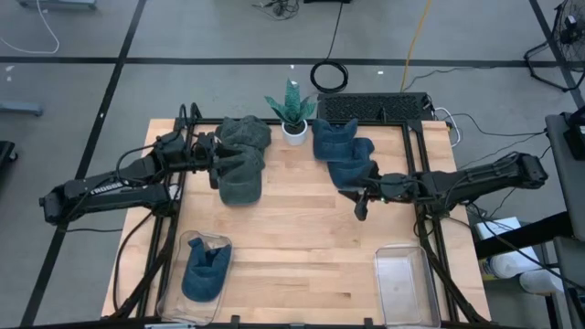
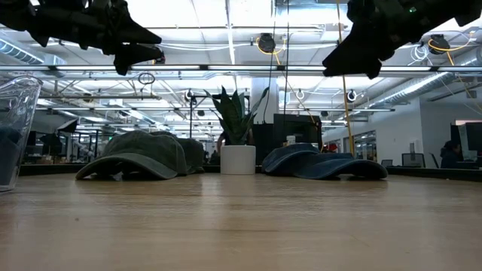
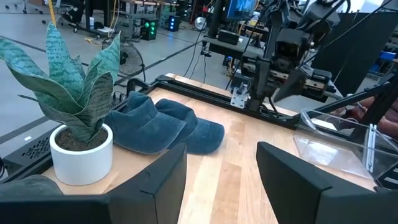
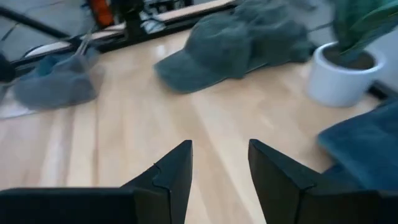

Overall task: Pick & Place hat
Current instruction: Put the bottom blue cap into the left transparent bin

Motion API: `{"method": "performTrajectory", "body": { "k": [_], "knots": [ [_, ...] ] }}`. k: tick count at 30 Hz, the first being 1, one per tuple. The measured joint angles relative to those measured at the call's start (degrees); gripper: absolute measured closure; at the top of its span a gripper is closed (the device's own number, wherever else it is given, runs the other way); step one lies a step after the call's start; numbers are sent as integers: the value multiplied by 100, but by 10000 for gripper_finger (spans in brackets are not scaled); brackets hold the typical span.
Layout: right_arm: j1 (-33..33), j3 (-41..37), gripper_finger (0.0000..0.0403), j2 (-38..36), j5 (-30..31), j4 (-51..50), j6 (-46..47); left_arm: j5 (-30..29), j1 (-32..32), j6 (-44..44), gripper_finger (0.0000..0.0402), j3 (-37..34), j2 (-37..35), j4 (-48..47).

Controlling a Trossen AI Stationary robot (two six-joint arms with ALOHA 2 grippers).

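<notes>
Two dark green caps (image 1: 242, 163) lie brim-down on the wooden table at the far left; they also show in the low view (image 2: 139, 154). Two blue caps (image 1: 343, 151) lie at the far right, beside a potted plant (image 1: 292, 114). My left gripper (image 1: 218, 166) is open and raised above the table at the green caps' left side; its fingers point toward the table's right edge. My right gripper (image 1: 359, 203) is open and raised just near of the blue caps. Both fingers of each gripper stand apart in the wrist views, left (image 3: 221, 180) and right (image 4: 221, 165), with nothing between them.
A clear bin (image 1: 196, 242) at the near left holds another blue cap (image 1: 206, 274). A second clear bin (image 1: 402, 283) stands at the near right. A black, mesh-topped box lies beyond the far edge. Bare wood lies between the bins and the caps.
</notes>
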Motion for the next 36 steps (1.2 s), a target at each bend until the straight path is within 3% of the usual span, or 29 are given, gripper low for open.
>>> {"method": "performTrajectory", "body": {
  "k": [16, 24, 30, 36],
  "knots": [
    [0, 0, 257, 516, -330, 30, 9, 0, 0, 0, 197, 2, 0, -2],
    [282, -2, 257, 533, -853, 439, -1089, 0, 0, 0, 197, 4, 0, -2],
    [796, -7, 257, 879, 269, -893, -1786, -2, 0, 0, 197, 4, 0, -2],
    [806, -7, 257, 1351, 1141, -1836, -2180, -2, -2, 0, 197, 7, 0, 0]
  ]
}}
